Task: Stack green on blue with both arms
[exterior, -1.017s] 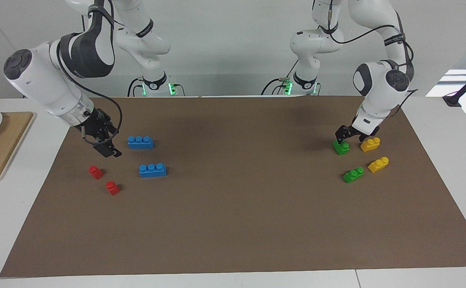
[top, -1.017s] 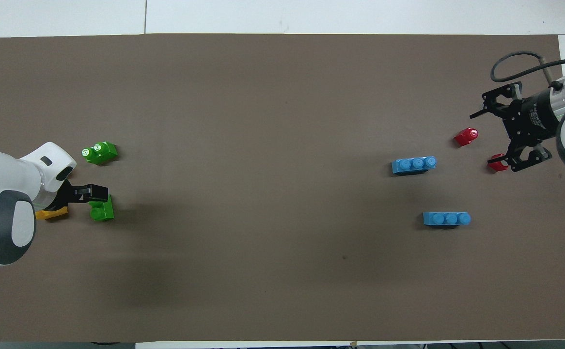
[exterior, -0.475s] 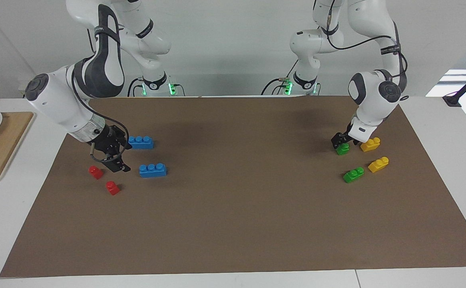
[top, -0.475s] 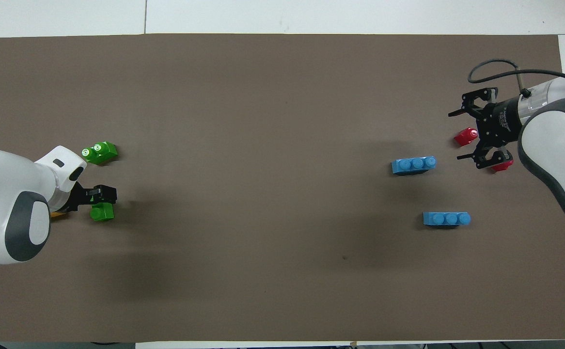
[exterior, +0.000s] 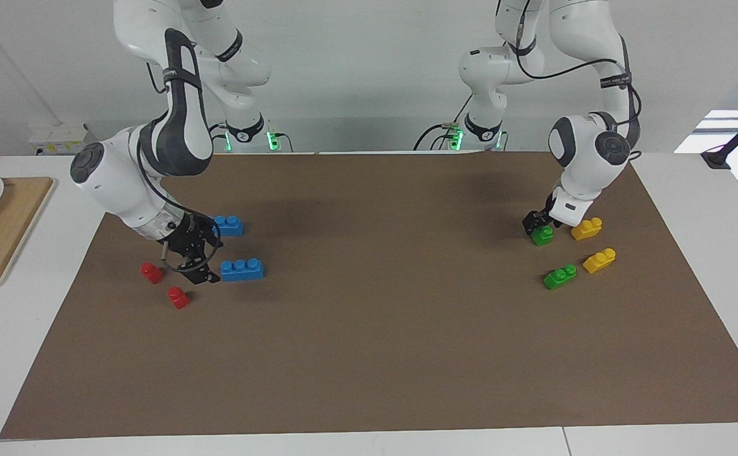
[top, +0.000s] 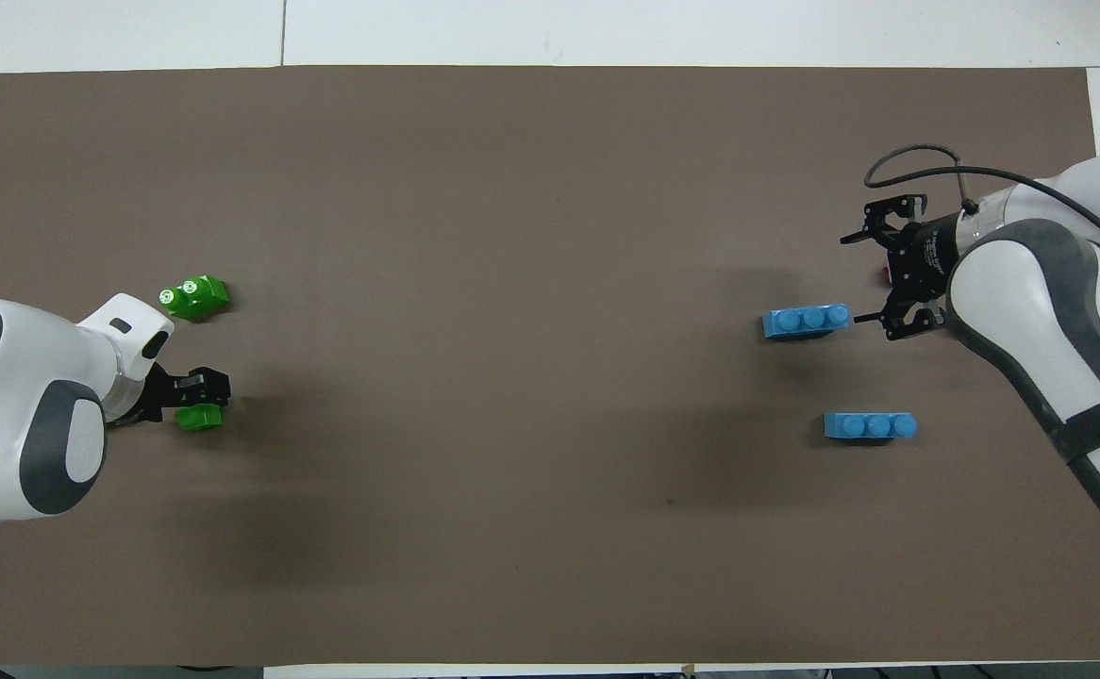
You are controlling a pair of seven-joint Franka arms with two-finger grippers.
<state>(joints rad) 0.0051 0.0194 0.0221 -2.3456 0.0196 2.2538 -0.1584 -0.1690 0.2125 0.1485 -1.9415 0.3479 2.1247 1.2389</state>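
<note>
I see the left gripper around 1 green brick, grip unclear; right gripper open beside 1 blue brick.

The middle of the brown mat lies bare. Around the green brick under the left gripper, a yellow brick crowds at three o'clock in the facing view. Two red bricks flank the right gripper beside the blue brick.

Both arms reach low, right gripper spread wide.
</note>
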